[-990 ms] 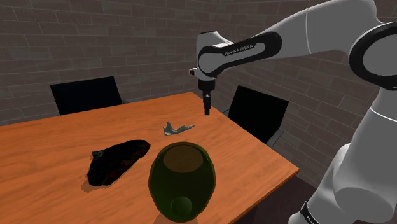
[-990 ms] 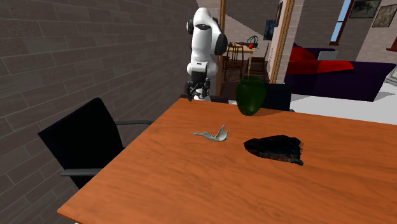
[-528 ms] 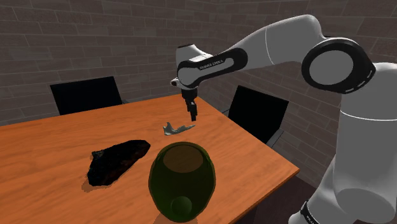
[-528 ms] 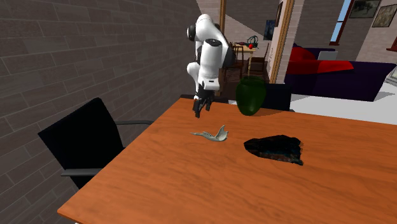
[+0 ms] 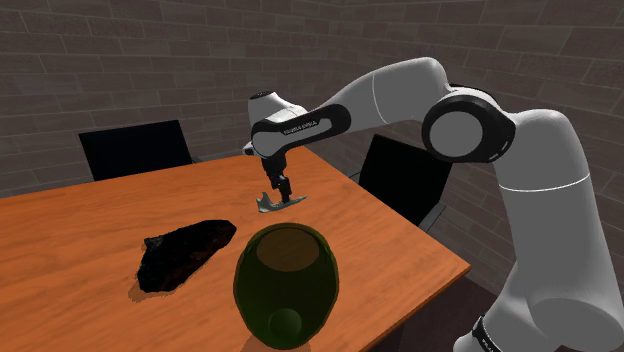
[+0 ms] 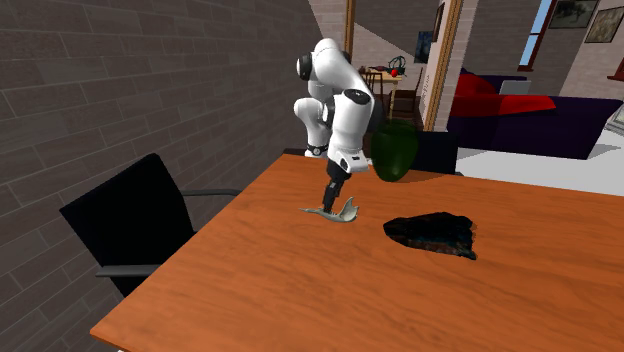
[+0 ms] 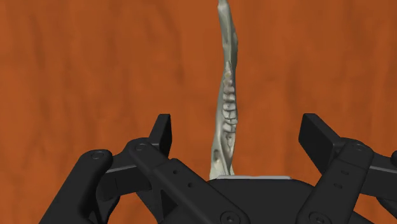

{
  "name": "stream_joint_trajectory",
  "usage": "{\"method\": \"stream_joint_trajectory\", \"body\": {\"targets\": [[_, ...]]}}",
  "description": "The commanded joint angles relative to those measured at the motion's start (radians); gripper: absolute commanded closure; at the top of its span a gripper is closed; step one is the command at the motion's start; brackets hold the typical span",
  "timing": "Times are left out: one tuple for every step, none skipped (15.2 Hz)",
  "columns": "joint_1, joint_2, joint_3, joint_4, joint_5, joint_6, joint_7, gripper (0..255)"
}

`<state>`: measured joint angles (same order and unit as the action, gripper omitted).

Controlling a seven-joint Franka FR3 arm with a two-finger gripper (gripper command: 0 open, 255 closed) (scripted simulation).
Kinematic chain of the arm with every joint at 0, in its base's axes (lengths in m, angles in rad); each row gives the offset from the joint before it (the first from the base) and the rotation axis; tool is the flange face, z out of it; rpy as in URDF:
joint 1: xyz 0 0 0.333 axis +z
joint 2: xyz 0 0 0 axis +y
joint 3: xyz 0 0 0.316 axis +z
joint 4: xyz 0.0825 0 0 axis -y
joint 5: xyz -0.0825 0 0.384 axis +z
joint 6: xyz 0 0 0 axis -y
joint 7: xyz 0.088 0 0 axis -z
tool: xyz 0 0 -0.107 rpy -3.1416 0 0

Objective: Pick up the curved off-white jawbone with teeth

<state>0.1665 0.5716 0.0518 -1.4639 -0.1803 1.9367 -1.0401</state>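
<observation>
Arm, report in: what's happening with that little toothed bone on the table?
Gripper open, low over jawbone, fingers either side, not touching. Jawbone lying on table, not yet held. Black rock and green vase well aside.

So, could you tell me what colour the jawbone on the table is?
The jawbone is pale greyish off-white, clearest in the wrist view.

One wooden table [image 5: 400, 240] carries three things: one jawbone [image 5: 272, 204], one black lumpy object [image 5: 185, 250] and one dark green vase [image 5: 285, 285]. Two black chairs stand by it: a far chair [image 5: 135, 150] and a right-hand chair [image 5: 405, 178] in the shoulder view. One white arm [image 5: 380, 95] bears one gripper [image 5: 283, 190] with two fingers [image 7: 162, 130].
</observation>
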Motion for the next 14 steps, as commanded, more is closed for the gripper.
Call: {"method": "stream_joint_trajectory", "body": {"targets": [[0.001, 0.014, 0.000, -0.003, -0.003, 0.017, -0.003, 0], [0.001, 0.020, 0.000, -0.008, -0.004, 0.027, -0.001, 0], [0.001, 0.025, 0.000, -0.013, -0.005, 0.037, 0.000, 0], [0.001, 0.031, -0.001, -0.018, -0.006, 0.048, 0.002, 0], [0.001, 0.036, -0.001, -0.022, -0.007, 0.058, 0.004, 0], [0.001, 0.040, -0.001, -0.025, -0.007, 0.064, 0.004, 0], [0.001, 0.040, -0.001, -0.025, -0.007, 0.064, 0.004, 0], [0.001, 0.038, -0.001, -0.029, -0.008, 0.066, 0.005, 255], [0.000, 0.039, -0.001, -0.028, -0.008, 0.066, 0.005, 255], [0.000, 0.039, -0.002, -0.028, -0.008, 0.066, 0.004, 255], [0.000, 0.039, -0.002, -0.028, -0.008, 0.066, 0.004, 255], [0.000, 0.039, -0.002, -0.028, -0.008, 0.066, 0.004, 255], [0.000, 0.039, -0.002, -0.028, -0.008, 0.066, 0.004, 255], [0.000, 0.039, -0.002, -0.028, -0.008, 0.066, 0.004, 255]]}}
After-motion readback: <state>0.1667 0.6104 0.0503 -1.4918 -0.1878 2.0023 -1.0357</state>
